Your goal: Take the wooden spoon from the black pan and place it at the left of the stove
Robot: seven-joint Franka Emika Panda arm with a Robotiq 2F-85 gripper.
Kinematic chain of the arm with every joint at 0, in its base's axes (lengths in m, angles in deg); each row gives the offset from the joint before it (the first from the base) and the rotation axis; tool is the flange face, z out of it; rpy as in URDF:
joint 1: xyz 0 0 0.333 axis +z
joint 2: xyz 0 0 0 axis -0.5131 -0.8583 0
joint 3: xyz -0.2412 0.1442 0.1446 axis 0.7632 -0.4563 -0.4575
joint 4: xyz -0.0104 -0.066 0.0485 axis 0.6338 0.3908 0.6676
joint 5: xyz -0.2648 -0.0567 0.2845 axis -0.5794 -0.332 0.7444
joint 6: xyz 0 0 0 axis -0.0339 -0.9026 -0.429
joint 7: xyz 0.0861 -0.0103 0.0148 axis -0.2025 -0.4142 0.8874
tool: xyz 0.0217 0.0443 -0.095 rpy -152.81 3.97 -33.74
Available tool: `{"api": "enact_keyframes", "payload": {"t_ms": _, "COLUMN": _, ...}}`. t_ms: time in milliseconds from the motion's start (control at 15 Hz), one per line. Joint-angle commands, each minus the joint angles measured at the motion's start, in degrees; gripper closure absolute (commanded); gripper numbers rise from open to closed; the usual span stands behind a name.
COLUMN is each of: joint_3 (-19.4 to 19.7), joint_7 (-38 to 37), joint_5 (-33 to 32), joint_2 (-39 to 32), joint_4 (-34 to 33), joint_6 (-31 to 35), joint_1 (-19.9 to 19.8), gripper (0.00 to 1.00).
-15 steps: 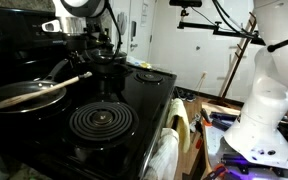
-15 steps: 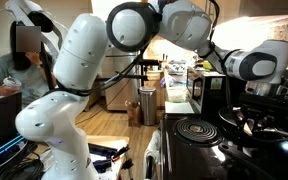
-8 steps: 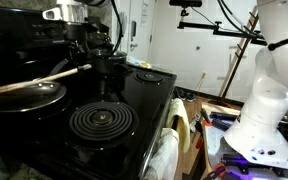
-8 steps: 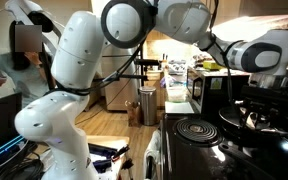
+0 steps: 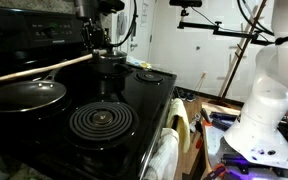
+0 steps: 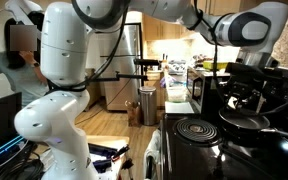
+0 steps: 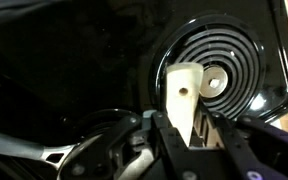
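My gripper (image 5: pixel 91 50) is shut on the handle end of the wooden spoon (image 5: pixel 39 67) and holds it nearly level in the air, above the stove's back. The spoon's bowl end points to the left of that view. The black pan (image 5: pixel 24 97) sits empty on the stove (image 5: pixel 142 108) below the spoon; it also shows in an exterior view (image 6: pixel 246 121). In the wrist view the pale handle end with a small hole (image 7: pixel 184 92) stands between the fingers of my gripper (image 7: pixel 191 132), above a coil burner (image 7: pixel 224 70).
A small dark pot (image 5: pixel 109 66) stands on a back burner close to my gripper. The raised control panel (image 5: pixel 34 38) runs along the back. A towel (image 5: pixel 170 150) hangs at the stove front. A person (image 6: pixel 14 55) stands behind the robot's base (image 6: pixel 54 120).
The gripper has risen and moved toward the front of the stove, lifting the spoon out of the pan; the spoon now hangs clear above it.
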Motion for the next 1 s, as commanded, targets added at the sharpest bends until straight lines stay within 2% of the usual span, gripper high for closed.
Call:
{"api": "enact_keyframes", "payload": {"t_ms": 0, "joint_3": -0.5, "joint_7": 2.8, "joint_5": -0.3, "joint_2": 9.6, "joint_4": 11.6, "joint_6": 2.0, "joint_1": 0.3, "gripper": 0.93}}
{"api": "enact_keyframes", "payload": {"t_ms": 333, "joint_3": -0.9, "joint_7": 1.1, "joint_5": -2.4, "joint_2": 18.2, "joint_4": 26.0, "joint_6": 5.9, "joint_1": 3.4, "gripper": 0.93}}
{"api": "enact_keyframes", "payload": {"t_ms": 467, "joint_3": -1.7, "joint_7": 1.1, "joint_5": -2.1, "joint_2": 21.6, "joint_4": 32.2, "joint_6": 10.1, "joint_1": 5.2, "gripper": 0.93}}
{"api": "enact_keyframes", "payload": {"t_ms": 667, "joint_3": -2.7, "joint_7": 1.2, "joint_5": 0.2, "joint_2": 26.5, "joint_4": 41.5, "joint_6": 23.0, "joint_1": 8.0, "gripper": 0.93}}
{"api": "enact_keyframes", "payload": {"t_ms": 933, "joint_3": -2.7, "joint_7": 3.2, "joint_5": 2.3, "joint_2": 30.8, "joint_4": 49.5, "joint_6": 33.3, "joint_1": 11.7, "gripper": 0.93}}
